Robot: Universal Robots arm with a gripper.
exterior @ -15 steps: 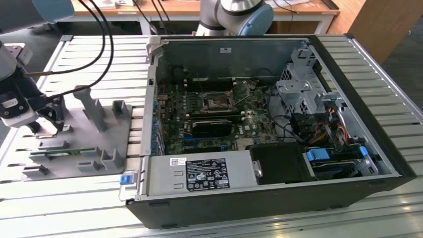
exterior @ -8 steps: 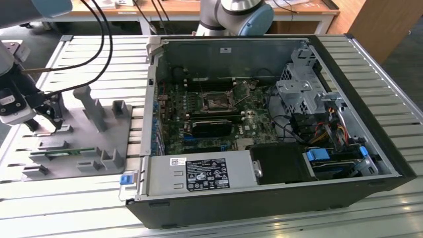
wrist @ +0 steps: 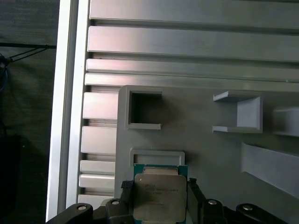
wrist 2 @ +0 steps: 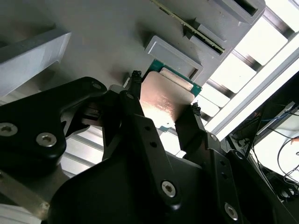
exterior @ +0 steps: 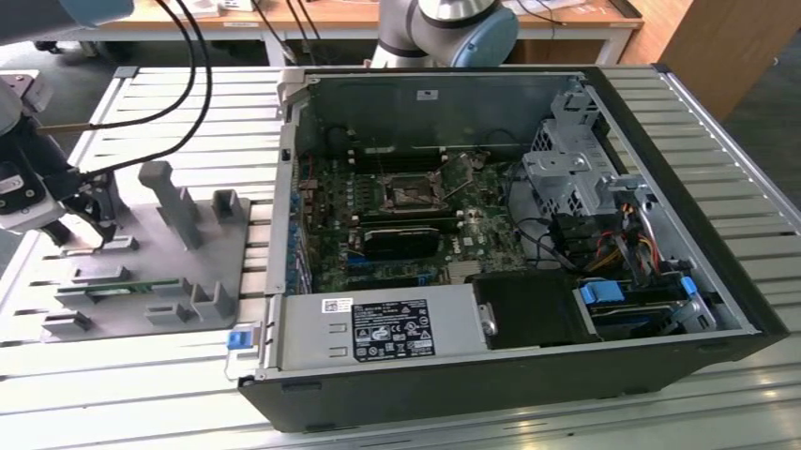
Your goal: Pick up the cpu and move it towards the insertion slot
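Observation:
The cpu point(wrist: 158, 198) is a flat square chip with a shiny silver top and a green rim. It lies at a shallow recess of the grey fixture point(wrist: 210, 154). In both wrist views my gripper point(wrist: 158, 186) is shut on the cpu point(wrist 2: 164, 100), one black finger point(wrist 2: 135, 84) against each opposite edge. I cannot tell whether the chip has left the fixture. In the exterior view the gripper point(exterior: 85, 223) is low over the fixture's point(exterior: 238, 244) far side, at the exterior view's left. The insertion slot point(exterior: 407, 192) is the silver-framed socket on the motherboard inside the open computer case, well to the right of the gripper.
The open black computer case point(exterior: 701, 281) fills the exterior view's right, with cables, a drive cage and a power supply point(exterior: 375, 328) inside. Tall grey posts point(exterior: 169, 202) rise from the fixture. A green memory stick point(exterior: 119, 288) lies on it. Slatted metal table point(wrist: 187, 42) underneath.

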